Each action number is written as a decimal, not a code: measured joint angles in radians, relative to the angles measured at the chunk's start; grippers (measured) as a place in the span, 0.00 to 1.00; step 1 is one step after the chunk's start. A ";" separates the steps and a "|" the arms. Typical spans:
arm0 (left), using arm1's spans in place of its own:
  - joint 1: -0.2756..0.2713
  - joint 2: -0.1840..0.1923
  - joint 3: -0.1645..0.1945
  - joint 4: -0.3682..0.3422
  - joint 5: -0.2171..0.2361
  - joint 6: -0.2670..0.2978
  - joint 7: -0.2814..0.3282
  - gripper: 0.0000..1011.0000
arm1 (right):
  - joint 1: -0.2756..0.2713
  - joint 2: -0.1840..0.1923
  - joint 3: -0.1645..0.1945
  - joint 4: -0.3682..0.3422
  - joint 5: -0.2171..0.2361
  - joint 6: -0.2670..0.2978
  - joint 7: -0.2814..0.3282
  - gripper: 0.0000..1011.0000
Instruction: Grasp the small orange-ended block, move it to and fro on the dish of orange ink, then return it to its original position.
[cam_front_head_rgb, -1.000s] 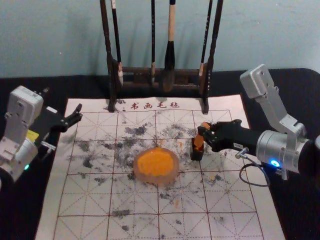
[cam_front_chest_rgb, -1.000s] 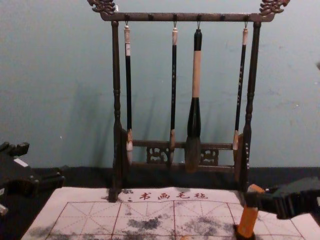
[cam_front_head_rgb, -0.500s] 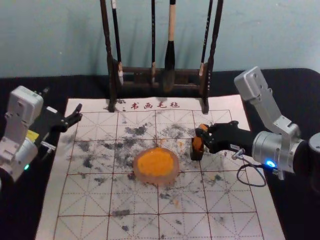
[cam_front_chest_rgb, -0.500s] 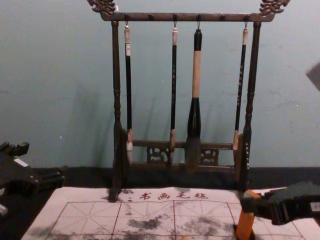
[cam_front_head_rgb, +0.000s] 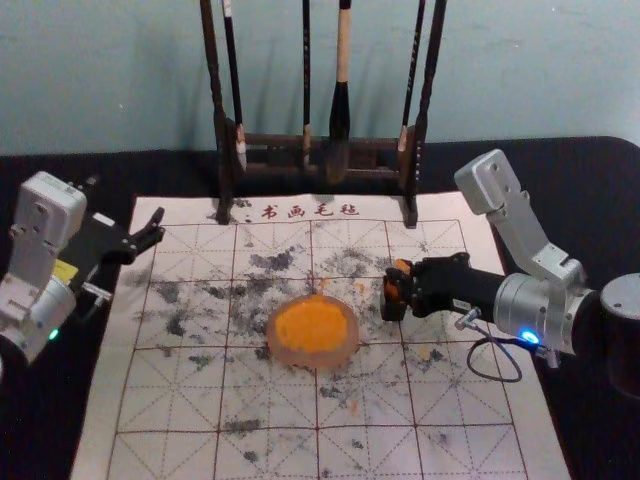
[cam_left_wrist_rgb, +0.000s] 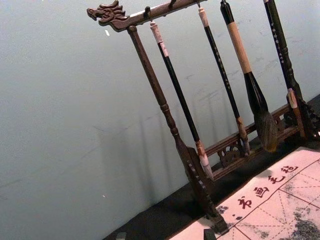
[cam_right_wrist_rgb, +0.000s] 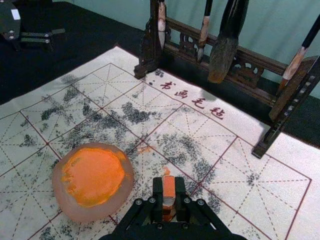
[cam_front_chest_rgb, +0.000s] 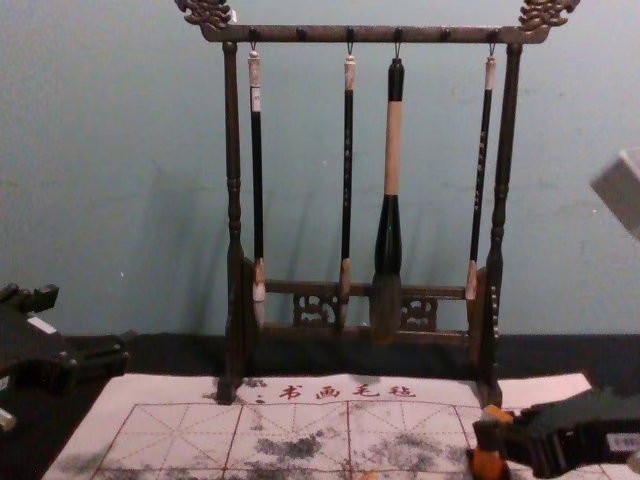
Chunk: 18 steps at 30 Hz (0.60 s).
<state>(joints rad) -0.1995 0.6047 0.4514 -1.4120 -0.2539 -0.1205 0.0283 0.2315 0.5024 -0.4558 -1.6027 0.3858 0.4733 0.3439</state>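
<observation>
- Lower and a little nearer the robot than in the earlier frames, the right gripper (cam_front_head_rgb: 400, 282) has brought the block (cam_front_head_rgb: 402, 266) down toward its small dark holder (cam_front_head_rgb: 393, 308), so less orange shows between them.
- Its fingers (cam_right_wrist_rgb: 157, 192) are clenched on the block, one to each side, as the right wrist view lets me see plainly.
- From the chest view, the block leans slightly, its lower end at the holder; how deep it sits, I can't tell.
- Just to the left of that holder lies the round dish (cam_front_head_rgb: 318, 360), apart from it, with bright orange ink (cam_front_head_rgb: 312, 327) spread over its middle.
- Over on the robot's left, the left gripper (cam_front_head_rgb: 152, 230) is parked near the sheet's edge, fingers spread, nothing between them.
- Dish and holder rest on a white sheet (cam_front_head_rgb: 160, 455) printed with a red grid and characters, blotched with grey smudges and a few orange spots.
- Under the sheet is the black-covered tabletop (cam_front_head_rgb: 60, 420). At the back stands a dark wooden rack (cam_front_chest_rgb: 232, 150) hung with brushes, the thickest of them a big brush (cam_front_chest_rgb: 393, 150), before a pale wall (cam_front_head_rgb: 120, 70).
</observation>
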 joint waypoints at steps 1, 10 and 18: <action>0.000 0.000 0.000 0.000 0.000 0.000 0.000 0.99 | 0.000 -0.002 0.000 0.002 -0.002 0.000 0.001 0.11; 0.000 0.000 0.000 0.000 0.000 0.000 0.000 0.99 | -0.003 -0.012 -0.001 0.011 -0.033 -0.009 0.003 0.11; 0.000 0.000 0.000 0.000 0.000 0.000 0.000 0.99 | -0.003 -0.012 -0.001 0.011 -0.031 -0.009 0.003 0.11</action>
<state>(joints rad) -0.1995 0.6047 0.4514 -1.4120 -0.2539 -0.1205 0.0283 0.2283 0.4906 -0.4567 -1.5919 0.3544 0.4646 0.3468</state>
